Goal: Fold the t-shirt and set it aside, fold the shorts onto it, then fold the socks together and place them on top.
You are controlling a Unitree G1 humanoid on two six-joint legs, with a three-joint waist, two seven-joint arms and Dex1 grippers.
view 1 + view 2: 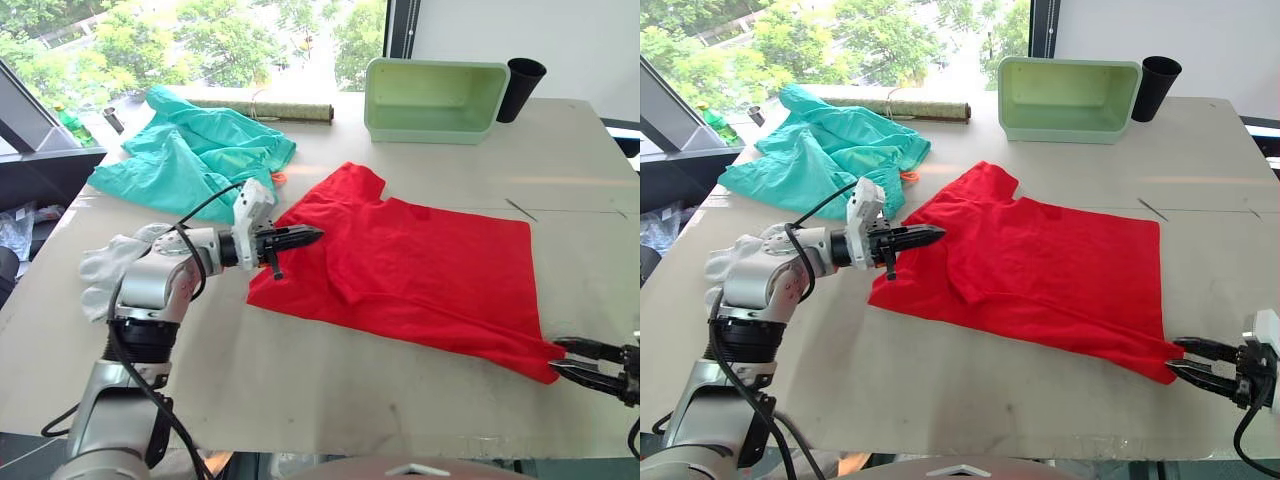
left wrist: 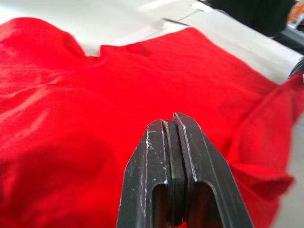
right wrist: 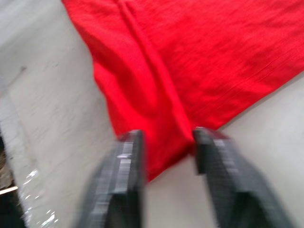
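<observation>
T-shirt lies flat mid-table, long axis running from the collar end at robot's left to the hem at right; one sleeve juts toward the far edge. Left gripper fingers pressed together, tips over the shirt's left edge, probably not pinching cloth. Right gripper spread, straddling the near right hem corner. Shorts heaped far left, just beside the shirt. Socks by the left arm. Green bin and black cup at far edge. Bare table along the near side.
</observation>
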